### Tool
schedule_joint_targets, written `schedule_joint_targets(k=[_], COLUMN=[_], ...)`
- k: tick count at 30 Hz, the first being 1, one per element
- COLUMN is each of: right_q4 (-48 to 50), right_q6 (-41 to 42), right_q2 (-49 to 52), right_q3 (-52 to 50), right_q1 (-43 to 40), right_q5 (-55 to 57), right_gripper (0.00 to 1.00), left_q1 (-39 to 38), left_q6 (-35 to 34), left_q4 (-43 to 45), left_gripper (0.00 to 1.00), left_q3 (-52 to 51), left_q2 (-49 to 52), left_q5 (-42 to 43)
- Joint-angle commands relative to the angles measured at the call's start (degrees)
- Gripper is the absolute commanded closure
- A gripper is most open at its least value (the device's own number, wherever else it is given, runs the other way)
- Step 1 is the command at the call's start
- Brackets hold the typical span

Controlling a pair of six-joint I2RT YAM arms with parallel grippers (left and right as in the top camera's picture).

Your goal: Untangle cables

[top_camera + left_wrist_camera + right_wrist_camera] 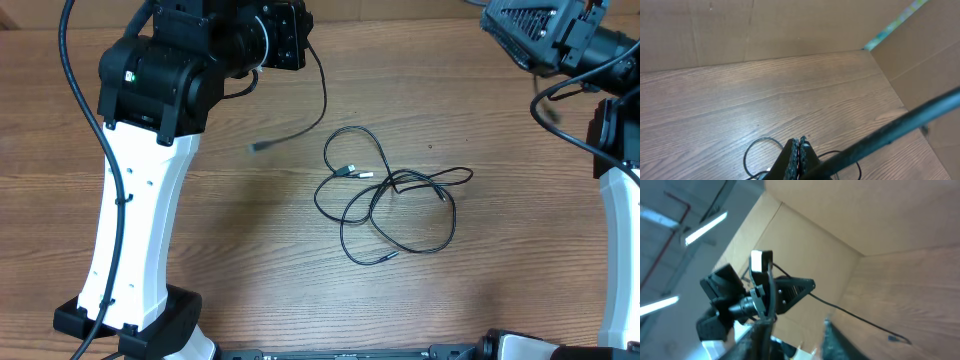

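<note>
A loose tangle of thin black cables [390, 195] lies on the wooden table at centre, and its loops [752, 152] show behind my left fingertips. My left gripper [300, 45] is raised at the back left, shut [799, 147] on a separate black cable [322, 95]. That cable hangs down in a curve to its plug [257, 148] near the table. The right wrist view also shows this cable [860, 320] and its plug [900, 339]. My right gripper [505, 25] is up at the back right, blurred, its fingers apart [797, 340] with a thin black cable between them.
Cardboard walls [790, 25] enclose the table at the back and right. The left arm's white column [130, 250] stands at the front left, the right arm's white link [620, 260] at the right edge. A blurred dark strand [900, 127] crosses the left wrist view.
</note>
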Motion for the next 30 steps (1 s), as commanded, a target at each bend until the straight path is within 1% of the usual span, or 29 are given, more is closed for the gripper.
schedule_joint_targets(k=[1, 3, 5, 7, 9, 11, 13, 14, 15, 21, 25, 28, 30], right_q4=[-0.26, -1.64, -3.56, -5.25, -5.97, -6.08, -6.08, -6.08, -6.10, -5.99, -3.19, 5.57, 10.84], right_q6=[-0.04, -0.04, -0.07, -0.07, -0.09, -0.11, -0.09, -0.11, -0.11, -0.09, -0.04, 0.24, 2.34], right_q2=[-0.26, -0.26, -0.26, -0.26, -0.26, -0.24, -0.24, -0.24, -0.24, -0.24, -0.13, 0.42, 0.79], right_q3=[0.87, 0.87, 0.87, 0.87, 0.87, 0.87, 0.87, 0.87, 0.87, 0.87, 0.87, 0.87, 0.87], right_q1=[-0.24, -0.24, -0.24, -0.24, -0.24, -0.24, -0.31, -0.42, -0.57, -1.79, -3.10, -3.48, -3.48], right_q5=[2.21, 3.58, 5.60, 7.96, 10.05, 12.50, 14.34, 15.30, 16.61, 27.26, 34.42, 36.76, 36.83], right_gripper=[0.79, 0.91, 0.96, 0.96, 0.96, 0.96, 0.96, 0.96, 0.96, 0.96, 0.96, 0.96, 0.96], left_q1=[-0.66, -0.66, -0.66, -0.66, -0.66, -0.66, -0.66, -0.66, -0.66, -0.66, -0.66, -0.66, -0.66], left_q6=[1.14, 1.16, 1.14, 1.16, 1.16, 1.16, 1.16, 1.16, 1.16, 1.16, 1.57, 2.99, 3.08], left_q4=[0.04, 0.04, 0.13, 0.17, 0.09, -0.09, -0.11, -0.11, -0.11, -0.33, -1.09, -1.38, -1.38], left_gripper=[0.96, 0.96, 0.95, 0.93, 0.83, 0.60, 0.22, 0.10, 0.00, 0.00, 0.00, 0.00, 0.00], left_q3=[0.55, 0.52, 0.52, 0.52, 0.52, 0.52, 0.52, 0.52, 0.52, 0.52, 0.52, 0.44, 0.35], left_q2=[-0.44, -0.44, -0.44, -0.44, -0.44, -0.44, -0.44, -0.44, -0.44, -0.44, -0.44, -0.44, -0.44], left_q5=[0.44, 0.44, 0.44, 0.44, 0.44, 0.44, 0.44, 0.44, 0.44, 0.44, 0.44, 0.44, 0.44])
